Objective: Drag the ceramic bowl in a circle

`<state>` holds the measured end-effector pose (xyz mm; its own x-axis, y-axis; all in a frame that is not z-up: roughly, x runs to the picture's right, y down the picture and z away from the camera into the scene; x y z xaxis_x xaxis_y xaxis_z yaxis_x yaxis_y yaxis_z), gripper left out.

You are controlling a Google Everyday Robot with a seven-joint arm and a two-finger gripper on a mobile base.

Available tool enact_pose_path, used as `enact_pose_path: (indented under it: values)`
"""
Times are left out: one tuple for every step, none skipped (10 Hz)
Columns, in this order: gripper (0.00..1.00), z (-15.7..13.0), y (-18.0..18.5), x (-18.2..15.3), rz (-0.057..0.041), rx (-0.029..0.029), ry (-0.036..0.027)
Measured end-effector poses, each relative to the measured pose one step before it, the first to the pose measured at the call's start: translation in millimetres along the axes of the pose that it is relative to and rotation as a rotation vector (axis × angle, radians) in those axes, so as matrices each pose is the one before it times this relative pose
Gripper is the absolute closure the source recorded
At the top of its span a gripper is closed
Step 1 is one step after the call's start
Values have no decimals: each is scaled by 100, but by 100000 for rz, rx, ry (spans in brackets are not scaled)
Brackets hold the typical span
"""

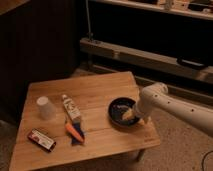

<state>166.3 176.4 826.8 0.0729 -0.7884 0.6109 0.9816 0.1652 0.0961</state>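
The gripper (129, 114) reaches down into the right side of the ceramic bowl (118, 111), which sits near the right edge of the wooden table (98, 86); it is spread partly open. Above it, the white arm (153, 96) bends at a rounded joint just off the table's right edge, then slopes away down to the right. A white upturned cup (45, 107) stands near the table's left edge.

Dark ceramic bowl (118, 110), gripper (131, 114) at rim
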Motion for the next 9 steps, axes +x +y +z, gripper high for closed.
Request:
enact_pose_path:
  values:
    - [59,64,-107,-24,-335,-167,109]
    - [69,124,-36,-76,-199,-221,-31]
    - [79,138,-32,-53,217,-200,-39]
    - [91,216,-32,-82,-488,-355,-139]
    - [98,145,-99,-15,-488,-469,-111]
    - [100,207,-89,-78,36,-712,-305]
    - [100,79,-208,-58,-339,-1478,-173]
    - [100,152,-70,-146,-9,-1876,-268]
    - [100,79,-48,75,84,-2138,579]
